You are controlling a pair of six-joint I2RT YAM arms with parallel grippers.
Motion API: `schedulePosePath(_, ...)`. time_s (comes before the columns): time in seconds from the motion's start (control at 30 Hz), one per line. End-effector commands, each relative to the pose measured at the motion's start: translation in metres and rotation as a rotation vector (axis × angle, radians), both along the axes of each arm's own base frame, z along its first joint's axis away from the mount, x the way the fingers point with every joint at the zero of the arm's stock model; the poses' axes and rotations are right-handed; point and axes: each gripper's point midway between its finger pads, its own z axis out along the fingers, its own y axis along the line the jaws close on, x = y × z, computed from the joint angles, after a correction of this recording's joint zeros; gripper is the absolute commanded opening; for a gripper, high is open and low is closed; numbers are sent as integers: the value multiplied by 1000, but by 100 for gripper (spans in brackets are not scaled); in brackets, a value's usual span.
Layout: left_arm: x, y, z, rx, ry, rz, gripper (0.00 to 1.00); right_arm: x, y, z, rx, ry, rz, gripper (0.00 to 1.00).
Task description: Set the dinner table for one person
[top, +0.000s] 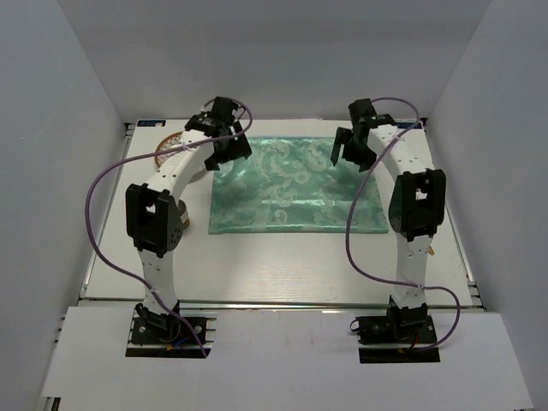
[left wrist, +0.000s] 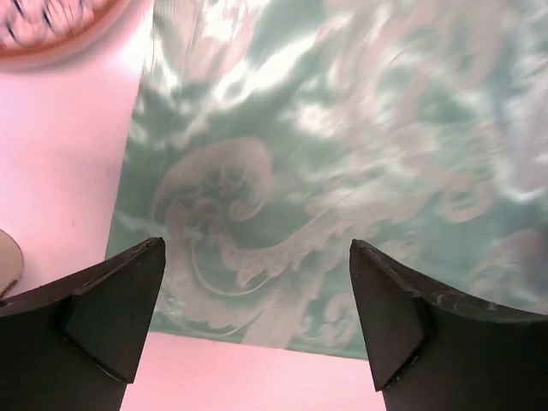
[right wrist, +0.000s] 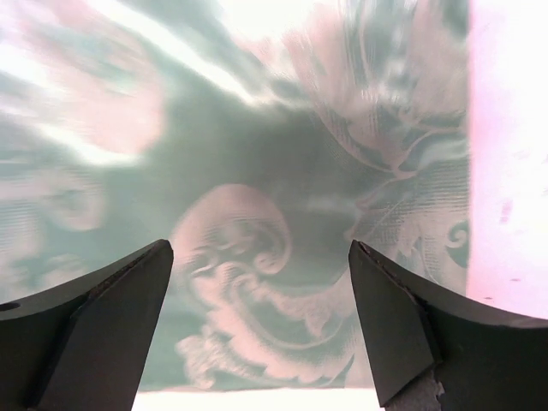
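The dinner table (top: 282,265) is a white tabletop with a silver rail along its near edge. A green patterned cloth mat (top: 295,184) lies flat on it at the middle back. My left gripper (top: 229,154) hovers open and empty over the mat's far left corner. In the left wrist view the left gripper (left wrist: 257,248) has its jaws wide apart above the mat (left wrist: 342,154). My right gripper (top: 351,156) hovers open and empty over the mat's far right part. In the right wrist view the right gripper (right wrist: 261,248) has its jaws wide apart above the mat (right wrist: 257,171).
A round plate with a brown pattern (top: 169,152) lies at the back left, partly hidden by the left arm; its rim shows in the left wrist view (left wrist: 43,30). A small beige object (top: 183,214) sits under the left arm. A small thin item (top: 433,252) lies by the right arm.
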Motion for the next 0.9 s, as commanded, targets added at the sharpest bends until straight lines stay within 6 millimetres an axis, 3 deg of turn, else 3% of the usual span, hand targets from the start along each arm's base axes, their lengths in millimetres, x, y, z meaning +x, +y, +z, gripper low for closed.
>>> schedulePosePath(0.0, -3, 18, 72, 29, -114, 38, 98, 11, 2, 124, 58, -263, 8, 89)
schedulePosePath(0.07, -7, 34, 98, 41, -176, 110, 98, 1, 2, 151, 65, -315, 16, 89)
schedulePosePath(0.1, -6, 43, 107, 28, -211, 163, 98, -14, 1, 186, 87, -388, 19, 89)
schedulePosePath(0.13, -6, 57, 113, 25, -238, 206, 98, -21, 5, 205, 124, -447, 36, 89)
schedulePosePath(0.17, -11, 66, 123, 8, -284, 228, 98, -36, 8, 192, 144, -425, 51, 89)
schedulePosePath(0.2, -11, 75, 128, 5, -311, 244, 98, -61, 5, 231, 189, -526, 59, 89)
schedulePosePath(0.23, -10, 94, 131, 4, -328, 286, 98, -78, 17, 241, 263, -554, 111, 89)
schedulePosePath(0.27, -8, 103, 133, -3, -340, 299, 98, -90, 25, 227, 320, -561, 154, 89)
schedulePosePath(0.3, -9, 111, 140, -14, -354, 310, 98, -118, 27, 255, 385, -649, 200, 89)
schedulePosePath(0.33, -8, 120, 140, -19, -348, 327, 98, -133, 30, 258, 420, -672, 228, 89)
schedulePosePath(0.37, -6, 137, 136, -35, -328, 352, 98, -141, 29, 239, 428, -663, 223, 89)
schedulePosePath(0.4, -1, 146, 127, -41, -298, 367, 98, -157, 25, 251, 442, -710, 223, 89)
schedulePosePath(0.47, 2, 173, 111, -103, -233, 403, 98, -171, 21, 247, 449, -693, 203, 89)
schedulePosePath(0.5, 6, 181, 92, -120, -189, 416, 98, -185, 20, 241, 464, -653, 189, 89)
schedulePosePath(0.57, 14, 202, 80, -159, -192, 443, 98, -204, 18, 234, 480, -639, 178, 89)
schedulePosePath(0.6, 15, 209, 66, -160, -165, 462, 98, -212, 23, 235, 510, -647, 218, 89)
schedulePosePath(0.67, 20, 230, 59, -177, -175, 503, 98, -231, 29, 245, 554, -705, 286, 89)
schedulePosePath(0.8, 31, 249, 33, -197, -137, 534, 98, -268, 45, 248, 662, -693, 415, 89)
schedulePosePath(0.87, 42, 248, 19, -237, -141, 509, 98, -293, 57, 254, 742, -689, 523, 89)
